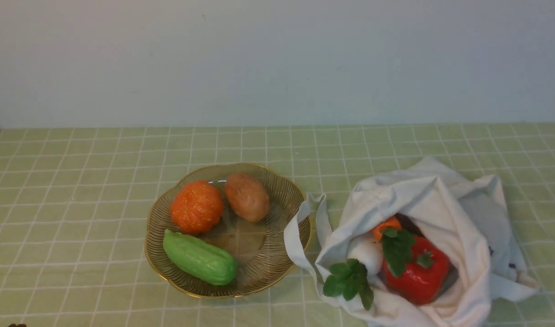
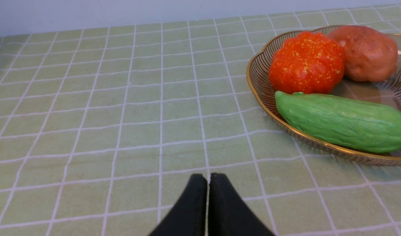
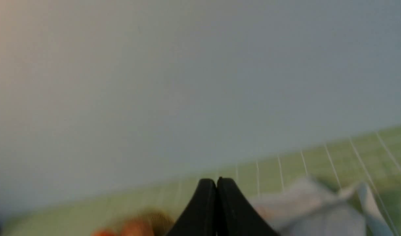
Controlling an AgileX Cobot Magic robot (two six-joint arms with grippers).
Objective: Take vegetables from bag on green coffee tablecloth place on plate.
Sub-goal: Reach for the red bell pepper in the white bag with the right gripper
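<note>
On the left part of the green tablecloth (image 1: pixel 100 190), 3 vegetables are held by the plate (image 1: pixel 286 268): pumpkin (image 1: pixel 197 207), potato (image 1: pixel 247 196), and, at the near side, cucumber (image 1: pixel 199 257). On the right, the red pepper (image 1: pixel 420 272) is seen inside the open bag (image 1: pixel 475 236). Both the left gripper (image 2: pixel 208 178) and the right gripper (image 3: pixel 217 183) are closed, with nothing held.

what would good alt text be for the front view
A gold-rimmed glass dish holding a toy pumpkin, potato and green vegetable sits left of an open white cloth bag with a red pepper and other vegetables inside, on a green checked tablecloth.
</note>
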